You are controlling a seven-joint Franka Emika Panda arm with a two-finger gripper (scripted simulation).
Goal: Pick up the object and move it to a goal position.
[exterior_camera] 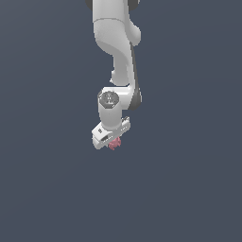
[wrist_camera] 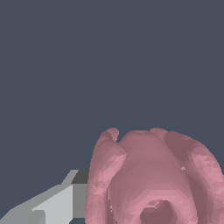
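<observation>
Peeking out from under the white gripper (exterior_camera: 111, 140), the pinkish-red object (exterior_camera: 114, 143) shows in the exterior view only as a small bumpy patch at the gripper's lower edge, narrower than the gripper body itself. It sits directly against the underside of the hand, with most of it hidden behind the white housing. Nothing visible carries it from below — the surroundings are a plain dark blue-grey field with no table edge or surface line to place it by.

In the wrist view the object (wrist_camera: 151, 179) fills much of the picture: a lumpy, lobed blob with rounded ridges running over it and a dark round hollow low on its near face. A light grey finger (wrist_camera: 57, 203) with a darker tip reaches in beside it and meets its side. The other finger does not show, so how far apart the jaws stand cannot be read off; whether they grip the blob cannot be told for certain.

Above the gripper, the white arm (exterior_camera: 116, 52) rises out past the exterior view's upper edge.
</observation>
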